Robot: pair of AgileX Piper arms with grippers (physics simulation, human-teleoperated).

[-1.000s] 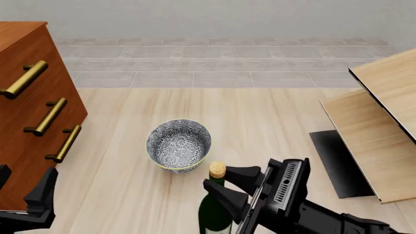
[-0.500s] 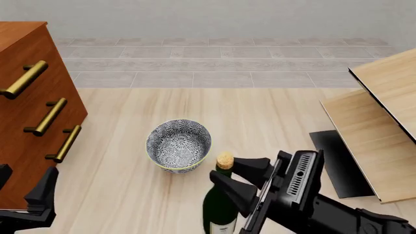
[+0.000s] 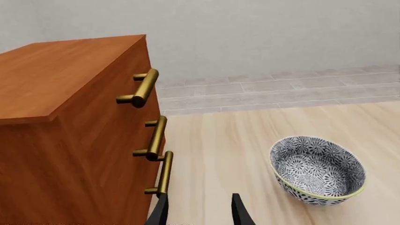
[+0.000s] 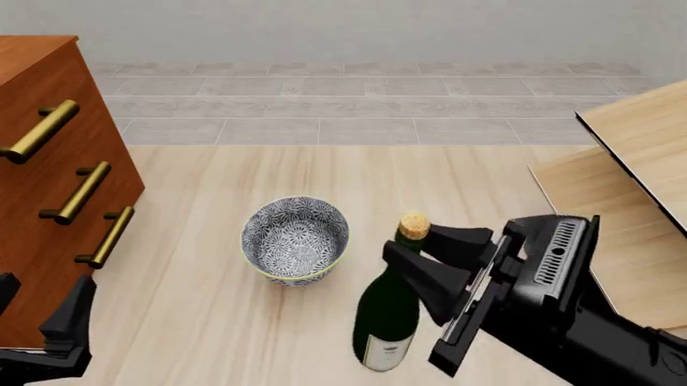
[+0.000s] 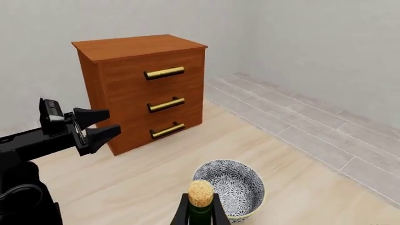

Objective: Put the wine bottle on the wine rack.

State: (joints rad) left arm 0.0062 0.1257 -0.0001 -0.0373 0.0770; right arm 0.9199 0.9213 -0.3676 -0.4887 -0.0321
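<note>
— Wood-grain table [image 4: 215,305], grey tiles beyond. Right arm?

— I've got the right gripper [image 4: 427,259] reaching in low, fingers clamped on the wine bottle [image 4: 388,318] at its neck, bottle tilted. Wine rack [image 4: 628,185] beyond the gripper's right.

— Left?

— Left gripper [image 3: 200,210] idle beside the cabinet [image 3: 69,136], fingers apart.

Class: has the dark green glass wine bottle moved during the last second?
Yes. The dark green glass wine bottle has shifted right, away from the grey patterned bowl, toward the light wood rack.

The tall glass wine bottle [image 4: 388,318] is dark green with a tan cork and white label. The round bowl [image 4: 295,239] carries a grey-and-white floral pattern. The wooden drawer cabinet [image 4: 48,181] is reddish-brown with brass handles.
</note>
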